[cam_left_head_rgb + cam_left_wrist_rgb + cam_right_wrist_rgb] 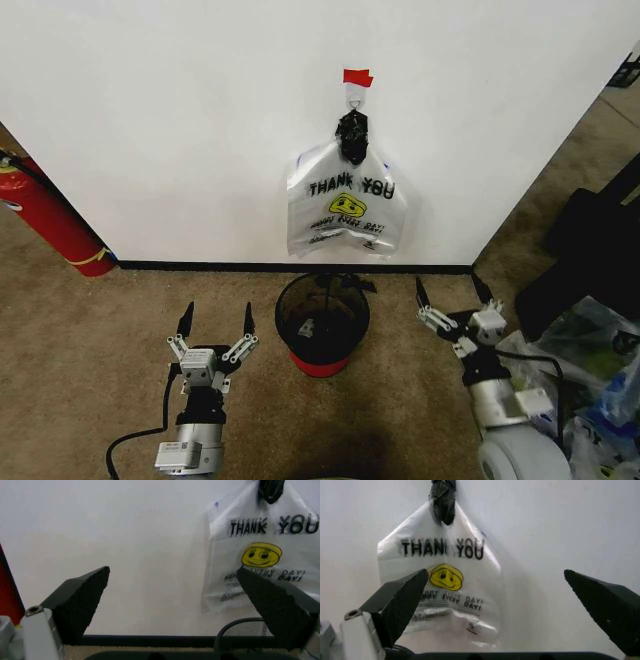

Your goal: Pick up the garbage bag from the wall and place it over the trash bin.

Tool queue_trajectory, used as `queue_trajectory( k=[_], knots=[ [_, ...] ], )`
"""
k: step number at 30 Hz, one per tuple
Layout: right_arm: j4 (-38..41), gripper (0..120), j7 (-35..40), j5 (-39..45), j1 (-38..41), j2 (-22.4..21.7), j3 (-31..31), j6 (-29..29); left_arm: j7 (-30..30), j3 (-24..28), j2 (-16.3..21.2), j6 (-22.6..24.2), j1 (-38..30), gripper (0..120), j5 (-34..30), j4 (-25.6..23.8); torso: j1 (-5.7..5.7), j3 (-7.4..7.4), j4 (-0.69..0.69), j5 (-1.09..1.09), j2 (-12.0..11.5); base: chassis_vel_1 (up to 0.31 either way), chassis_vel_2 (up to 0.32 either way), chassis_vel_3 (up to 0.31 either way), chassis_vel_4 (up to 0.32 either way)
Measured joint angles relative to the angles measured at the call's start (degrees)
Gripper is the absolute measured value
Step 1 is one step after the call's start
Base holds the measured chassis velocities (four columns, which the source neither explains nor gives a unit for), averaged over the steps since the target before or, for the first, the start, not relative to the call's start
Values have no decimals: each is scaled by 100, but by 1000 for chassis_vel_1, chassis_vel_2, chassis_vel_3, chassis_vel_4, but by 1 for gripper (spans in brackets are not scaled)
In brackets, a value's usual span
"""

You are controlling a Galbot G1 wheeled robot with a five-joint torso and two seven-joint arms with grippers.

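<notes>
Garbage bag (345,200) hangs on your wall (180,120) above the trash bin (322,325) — fire extinguisher (50,220) leftward; left gripper (215,325) and right gripper (448,290) flank the bin, jaws apart.

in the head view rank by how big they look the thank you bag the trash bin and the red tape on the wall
1. THANK YOU bag
2. trash bin, somewhat smaller, though it sits nearer the camera
3. red tape, by far the smallest
</notes>
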Motion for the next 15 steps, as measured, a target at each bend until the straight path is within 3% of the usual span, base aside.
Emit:
queue_trajectory(
  k=[15],
  knots=[
    [-606, 100, -163, 1017, 1289, -431, -576, -158, 6, -33, -30, 12, 10, 100, 6, 86, 0, 0, 1, 0, 0, 0, 0, 0, 0]
  ],
)
